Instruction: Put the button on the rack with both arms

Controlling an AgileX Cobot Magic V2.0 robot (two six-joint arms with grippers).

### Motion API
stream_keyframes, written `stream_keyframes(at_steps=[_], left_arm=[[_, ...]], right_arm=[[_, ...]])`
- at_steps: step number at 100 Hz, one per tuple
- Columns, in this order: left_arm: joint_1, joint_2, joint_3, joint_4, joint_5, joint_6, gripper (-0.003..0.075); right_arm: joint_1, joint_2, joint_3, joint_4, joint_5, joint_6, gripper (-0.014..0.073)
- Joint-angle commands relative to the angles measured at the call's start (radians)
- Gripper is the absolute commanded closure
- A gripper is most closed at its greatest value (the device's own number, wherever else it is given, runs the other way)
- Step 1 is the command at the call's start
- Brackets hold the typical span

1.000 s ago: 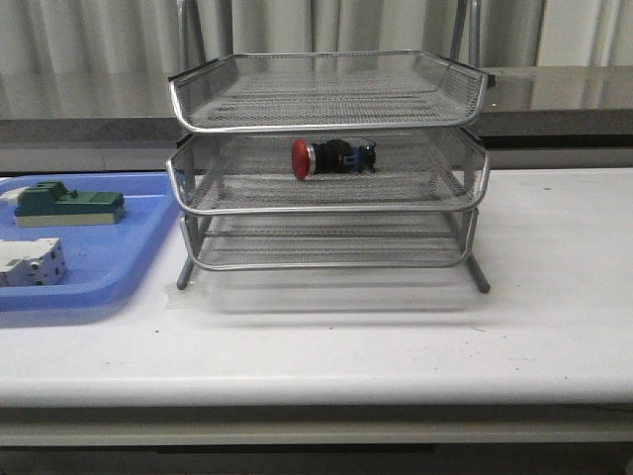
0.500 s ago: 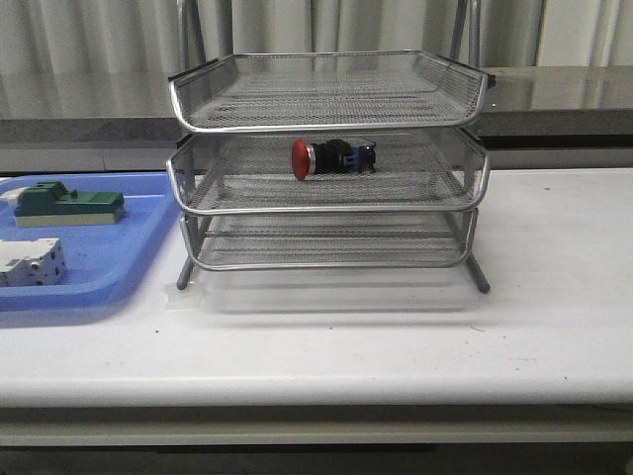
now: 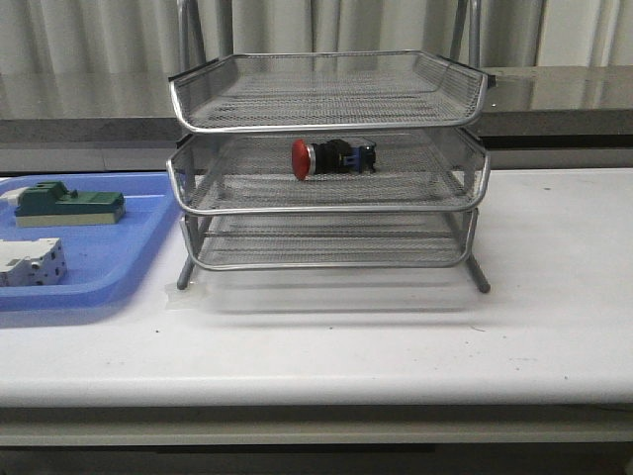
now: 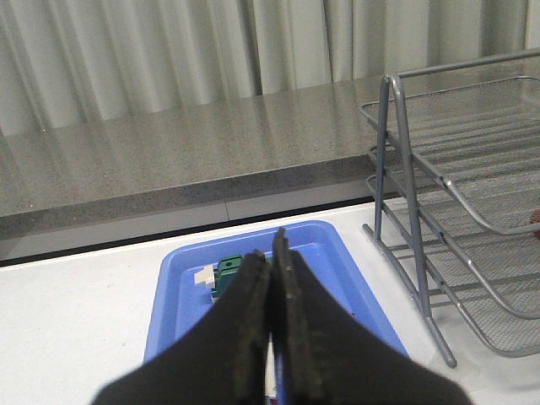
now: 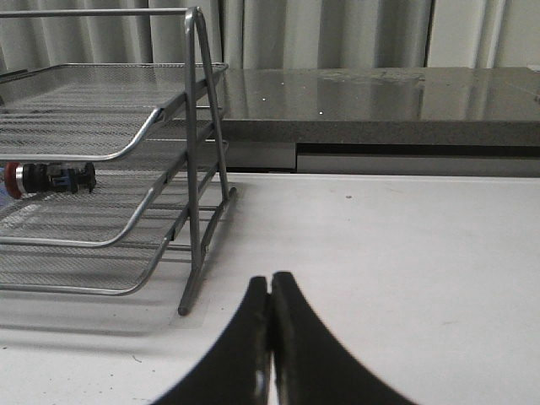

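The button (image 3: pixel 332 157), with red head, black body and blue rear, lies on its side in the middle tier of the silver wire-mesh rack (image 3: pixel 326 119) at the table's centre. It also shows in the right wrist view (image 5: pixel 49 177) inside the rack (image 5: pixel 196 169). Neither arm shows in the front view. My left gripper (image 4: pixel 272 253) is shut and empty, above the blue tray, with the rack (image 4: pixel 422 211) to one side. My right gripper (image 5: pixel 270 283) is shut and empty over bare white table, apart from the rack's leg.
A blue plastic tray (image 3: pixel 129 257) sits left of the rack, holding a green block (image 3: pixel 67 205) and a white breaker (image 3: pixel 32 261). The tray (image 4: pixel 337 261) and green block (image 4: pixel 229 270) show in the left wrist view. A grey ledge runs behind the table.
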Motion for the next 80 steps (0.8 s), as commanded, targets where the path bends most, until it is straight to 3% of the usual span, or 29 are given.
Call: stream_keyframes(at_steps=[1,19,36,41,80], left_arm=[[0.003,0.006,-0.027,-0.011,-0.088,-0.008,0.074],[0.003,0.004,-0.023,0.037,-0.086,-0.045,0.074],[0.003,-0.053,0.027,0.329,-0.088,-0.414,0.074],[0.003,-0.076,0.048,0.364,-0.088,-0.461,0.074],[0.003,-0.324,0.263,0.364,-0.094,-0.48,0.074]], right_arm=[[-0.005,-0.02,-0.017,-0.001,-0.085,0.001,0.0654],[-0.005,-0.02,-0.017,-0.001,-0.085,0.001,0.0654],[-0.005,-0.02,-0.017,-0.001,-0.085,0.001,0.0654],[-0.005,-0.02,-0.017,-0.001,-0.085,0.001,0.0654],[-0.005,-0.02,-0.017,-0.001,-0.085,0.001,0.0654]])
